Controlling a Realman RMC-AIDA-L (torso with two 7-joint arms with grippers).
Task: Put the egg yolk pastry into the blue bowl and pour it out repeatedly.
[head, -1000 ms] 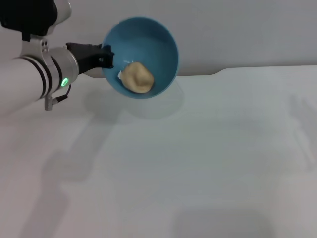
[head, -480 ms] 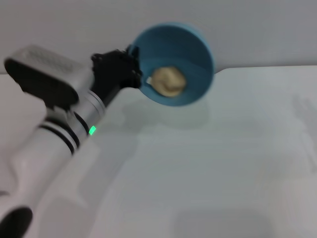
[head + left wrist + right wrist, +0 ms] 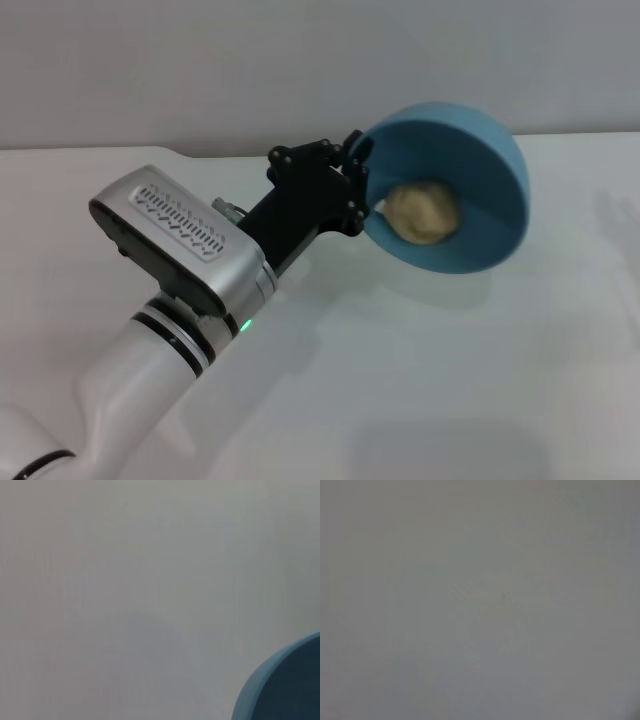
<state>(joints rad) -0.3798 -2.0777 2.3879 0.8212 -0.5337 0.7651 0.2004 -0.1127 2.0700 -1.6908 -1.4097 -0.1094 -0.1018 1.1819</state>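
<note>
The white counter (image 3: 450, 380) lies beneath; above it the left hand (image 3: 358, 195) is clamped on the rim of the blue bowl (image 3: 480, 150), tipped on its side, with the egg yolk pastry (image 3: 422, 212) resting inside

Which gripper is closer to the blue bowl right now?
Left. The left gripper clamps the rim of the blue bowl, holding it tilted above the table with the egg yolk pastry inside. The right gripper shows in no view.
</note>
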